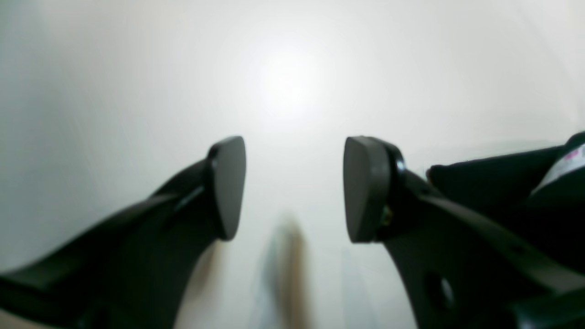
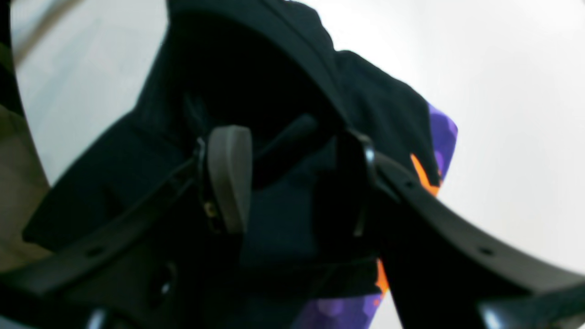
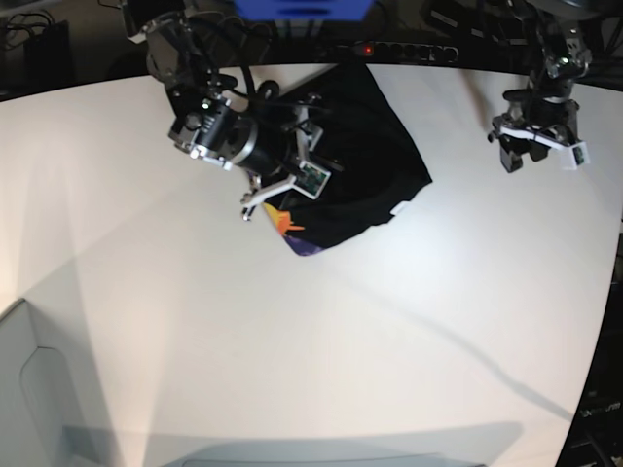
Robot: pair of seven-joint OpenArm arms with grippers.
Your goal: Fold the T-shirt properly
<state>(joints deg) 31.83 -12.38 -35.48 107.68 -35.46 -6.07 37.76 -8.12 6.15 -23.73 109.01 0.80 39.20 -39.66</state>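
The T-shirt (image 3: 375, 146) lies crumpled at the back middle of the white table (image 3: 292, 341), black with an orange and purple print (image 3: 297, 233) showing at its near corner. My right gripper (image 3: 282, 195) hovers over the shirt's left edge. In the right wrist view the right gripper (image 2: 292, 183) has its jaws apart, with black cloth (image 2: 256, 68) filling the view behind and between them. My left gripper (image 3: 533, 154) hangs at the far right, away from the shirt. The left wrist view shows the left gripper (image 1: 295, 187) open over bare table.
A power strip (image 3: 409, 49) and cables run along the table's far edge, beside a blue object (image 3: 302, 8). A pale bin corner (image 3: 29, 389) sits at the near left. A black shape with a white patch (image 1: 525, 183) shows right of the left gripper in the left wrist view.
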